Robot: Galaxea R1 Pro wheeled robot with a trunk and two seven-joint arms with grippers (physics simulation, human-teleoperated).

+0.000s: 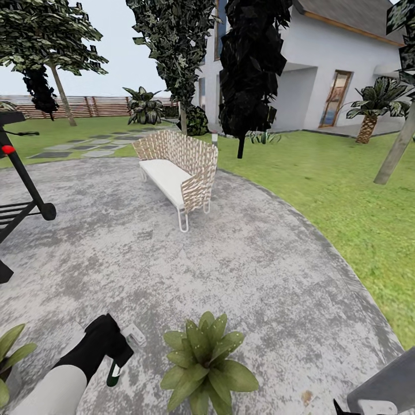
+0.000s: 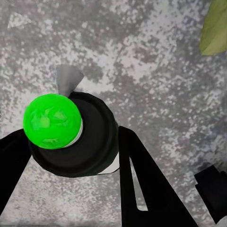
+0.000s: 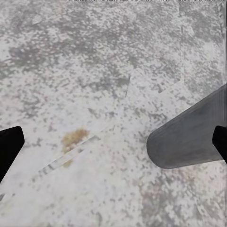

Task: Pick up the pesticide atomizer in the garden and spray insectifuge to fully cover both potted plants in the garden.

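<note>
Right now the left end effector [image 2: 71, 161] is clamped on the pesticide atomizer [image 2: 75, 137]: in the left wrist view its 2 black fingers [image 2: 142, 179] sit on either side of the dark bottle body, with a bright green blob over the top of the bottle and a pale grey bit poking out past it. In the head view the left end effector [image 1: 109, 340] hangs low over the grey stone patio [image 1: 230, 259], a white-and-green piece showing under the black wrist.

1 potted plant [image 1: 204, 363] stands just beside it on the patio, toward the robot's right. Leaves of a 2nd potted plant [image 1: 8, 351] poke in at the left edge of the head view; its pot is cut off.

The right end effector [image 3: 113, 142] looks open, black fingertips far apart at the edges of the right wrist view, nothing between them but paving and a grey post standing on the patio.

Risks, as I judge them:
- Nozzle direction can't be read from here. If it points at the paving, spray misses the leaves.
- The bottle is held low and near the closer plant. A swing toward it could clip the leaves or tip the pot.
- The 2nd plant lies on the far side of the arm and mostly out of frame, so partial coverage seems likely unless the arm or base turns.
- The grip looks to be on the rounded body, so the bottle might twist or slip.
</note>
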